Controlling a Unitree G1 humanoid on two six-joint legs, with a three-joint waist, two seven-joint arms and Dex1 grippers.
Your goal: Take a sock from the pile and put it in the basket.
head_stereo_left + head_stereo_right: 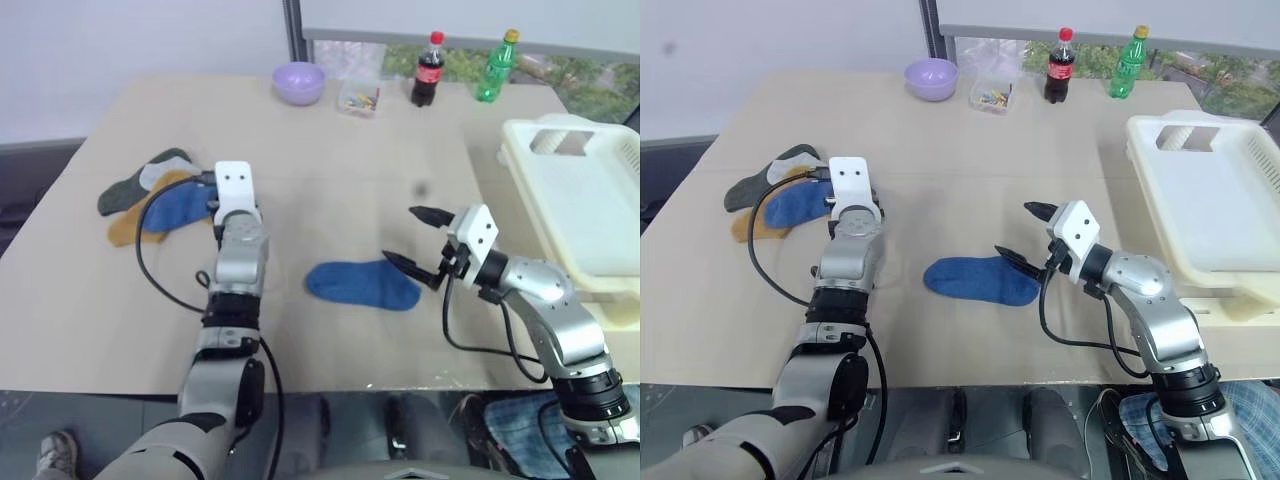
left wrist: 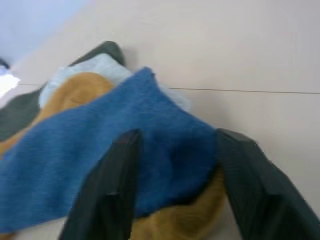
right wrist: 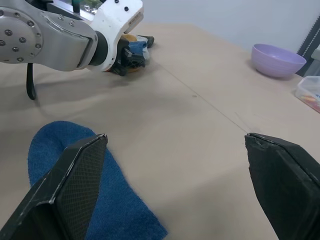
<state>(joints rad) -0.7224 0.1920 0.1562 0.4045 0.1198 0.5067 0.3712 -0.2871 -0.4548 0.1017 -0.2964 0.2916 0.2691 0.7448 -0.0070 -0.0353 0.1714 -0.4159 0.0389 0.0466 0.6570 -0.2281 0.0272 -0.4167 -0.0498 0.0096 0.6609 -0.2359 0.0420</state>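
Pile (image 1: pixel 150 200): heaped at the far left of the table (image 1: pixel 330 150), blue sock uppermost over mustard and grey-green ones.
Left gripper (image 2: pixel 172 172): parted about halfway, fingers straddling the blue sock's near edge; no firm pinch is seen, so nothing is judged held.
Right gripper (image 1: pixel 418 240): spread wide, empty, just right of a lone blue sock (image 1: pixel 362 284).
Lone sock axis: lying left to right.
Basket (image 1: pixel 590 205): at the far right edge, well apart from the pile.
Nearer arm: the left is at the pile; the right is nearer the basket.

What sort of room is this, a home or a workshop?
Probably a lab or test room made to look like home: a bare table holds staged socks, a laundry basket and soda bottles, beside a window.
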